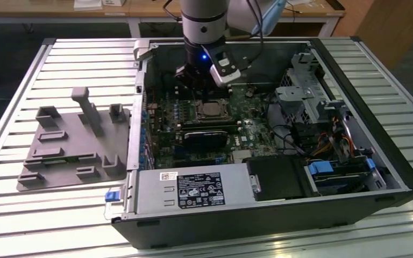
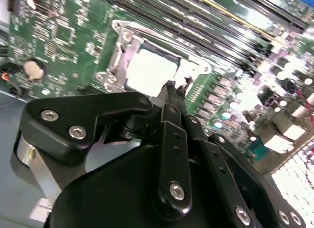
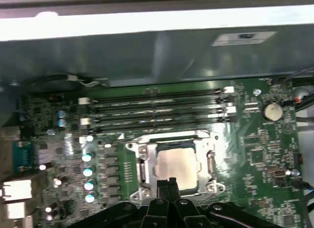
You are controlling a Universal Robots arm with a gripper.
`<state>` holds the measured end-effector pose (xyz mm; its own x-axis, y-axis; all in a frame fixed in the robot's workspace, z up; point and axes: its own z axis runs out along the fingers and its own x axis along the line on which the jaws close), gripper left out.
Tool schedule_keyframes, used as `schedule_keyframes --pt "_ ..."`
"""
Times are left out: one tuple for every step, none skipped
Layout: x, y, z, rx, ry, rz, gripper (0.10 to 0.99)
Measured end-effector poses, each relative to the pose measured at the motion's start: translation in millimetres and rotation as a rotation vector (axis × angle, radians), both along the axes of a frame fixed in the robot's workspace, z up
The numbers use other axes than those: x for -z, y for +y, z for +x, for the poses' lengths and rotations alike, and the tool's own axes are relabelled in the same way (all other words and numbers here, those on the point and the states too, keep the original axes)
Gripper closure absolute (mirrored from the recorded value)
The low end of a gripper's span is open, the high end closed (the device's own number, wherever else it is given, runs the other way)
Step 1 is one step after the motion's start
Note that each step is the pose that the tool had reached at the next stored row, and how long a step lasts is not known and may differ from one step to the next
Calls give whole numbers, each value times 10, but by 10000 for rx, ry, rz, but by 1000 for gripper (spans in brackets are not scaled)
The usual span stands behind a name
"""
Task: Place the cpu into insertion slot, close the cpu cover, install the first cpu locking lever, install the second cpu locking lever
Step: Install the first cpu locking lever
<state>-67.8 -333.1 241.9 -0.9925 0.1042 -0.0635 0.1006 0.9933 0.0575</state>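
The cpu (image 3: 176,164) shows its pale grey metal top and lies flat in the insertion slot (image 3: 139,192) on the green board. The cpu cover (image 3: 142,161), a silvery frame, lies down around the chip, which shows through its window. In the second wrist view the cpu (image 2: 149,71) and cover (image 2: 117,56) sit just beyond my fingertips. My gripper (image 3: 170,182) hangs a little above the socket's edge, its black fingers pressed together with nothing seen between them. In the exterior view the gripper (image 1: 202,81) hovers above the cpu (image 1: 208,110) inside the open computer case.
Long black memory slots (image 3: 157,107) run beside the socket, toward the case wall (image 3: 157,56). A black module (image 1: 206,137), a power supply (image 1: 192,191) and a drive cage (image 1: 300,88) crowd the case. A grey fixture plate (image 1: 70,145) lies at the exterior view's left.
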Motion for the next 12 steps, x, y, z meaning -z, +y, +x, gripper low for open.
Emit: schedule_keyframes --pt "0 0 -27 1 0 0 984" --pt "0 0 -56 0 0 0 984" --pt "0 0 -86 -1 0 -1 984" --pt "0 0 -114 0 0 0 984" --pt "0 0 -141 1 0 0 984" --pt "0 0 -169 1 0 0 984" --pt "0 0 -200 -1 0 0 984" --pt "0 0 -228 -1 0 0 984" --pt "0 0 -256 1 0 0 984" --pt "0 0 -283 1 -1 0 984" --pt "0 0 -307 0 -1 0 984" --pt "0 0 -326 -1 0 7 984"
